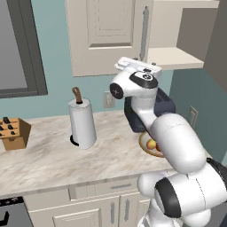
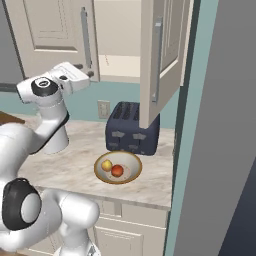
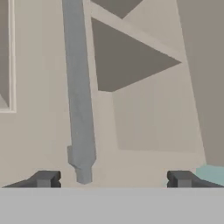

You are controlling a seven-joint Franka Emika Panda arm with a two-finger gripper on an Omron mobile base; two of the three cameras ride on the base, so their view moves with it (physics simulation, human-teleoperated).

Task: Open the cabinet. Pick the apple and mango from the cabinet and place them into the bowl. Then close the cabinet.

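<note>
A knife block (image 1: pixel 14 133) sits far off to the left of the jaws on the countertop (image 1: pixel 48 155), and a paper towel roll (image 1: pixel 82 123) stands nearer, below and left of them. The arm rises from the base, bends at the elbow and reaches up, the hand raised to the bottom edge of the cabinet (image 1: pixel 106 35). The gripper (image 3: pixel 113 179) points into the cabinet front with its jaws spread wide, nothing between them. The grey bar handle (image 3: pixel 78 96) of the closed left door hangs just above the left fingertip (image 3: pixel 43 178), slightly inside it and not touched. Past the right fingertip the cabinet interior stands open, its shelf bare. The right door (image 2: pixel 160 60) is swung out, well to the right of the jaws. Far below and to the right of them, the bowl (image 2: pixel 118 167) rests on the countertop just in front of a dark toaster (image 2: pixel 132 129), with the mango (image 2: pixel 106 164) and the apple (image 2: pixel 117 171) inside, side by side.
</note>
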